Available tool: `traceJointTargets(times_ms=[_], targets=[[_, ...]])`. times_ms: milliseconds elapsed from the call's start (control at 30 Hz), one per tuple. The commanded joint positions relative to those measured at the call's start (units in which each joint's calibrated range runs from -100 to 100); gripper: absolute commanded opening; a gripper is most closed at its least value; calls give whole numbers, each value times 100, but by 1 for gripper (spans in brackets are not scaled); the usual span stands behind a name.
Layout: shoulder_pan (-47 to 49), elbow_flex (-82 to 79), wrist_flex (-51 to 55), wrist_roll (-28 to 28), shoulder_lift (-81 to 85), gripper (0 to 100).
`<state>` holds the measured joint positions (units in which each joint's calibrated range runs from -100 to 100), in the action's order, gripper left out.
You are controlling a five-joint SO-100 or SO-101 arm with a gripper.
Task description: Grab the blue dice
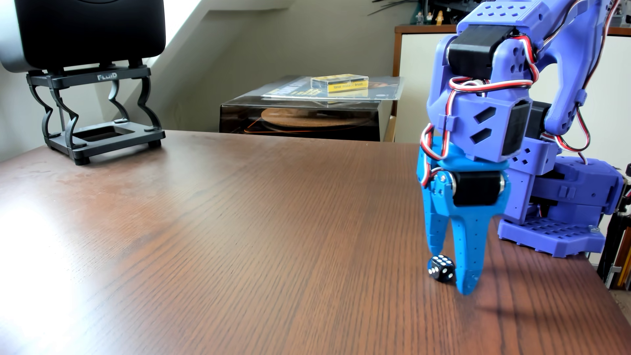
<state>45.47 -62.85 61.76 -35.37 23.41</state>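
Pointing down, the gripper [454,273] is standing with jaws apart around the blue dice [441,268], which is sitting on the table [239,222] at the scene's five o'clock, looking light, hard and slippery, likely best pinched across two opposite flat faces.

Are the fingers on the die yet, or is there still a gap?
Cannot tell. In the other view the die sits between the fingers, flush against both in the image with no gap visible, but one angle can't confirm contact.
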Motion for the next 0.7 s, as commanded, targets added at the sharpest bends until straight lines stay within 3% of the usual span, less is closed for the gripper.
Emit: traceJointTargets(times_ms=[0, 267, 467, 667], targets=[[3, -125, -203, -17, 7, 26], [19, -170, -203, -17, 7, 24], [-30, -170, -237, -17, 7, 0], [-46, -179, -271, -1, 15, 2]])
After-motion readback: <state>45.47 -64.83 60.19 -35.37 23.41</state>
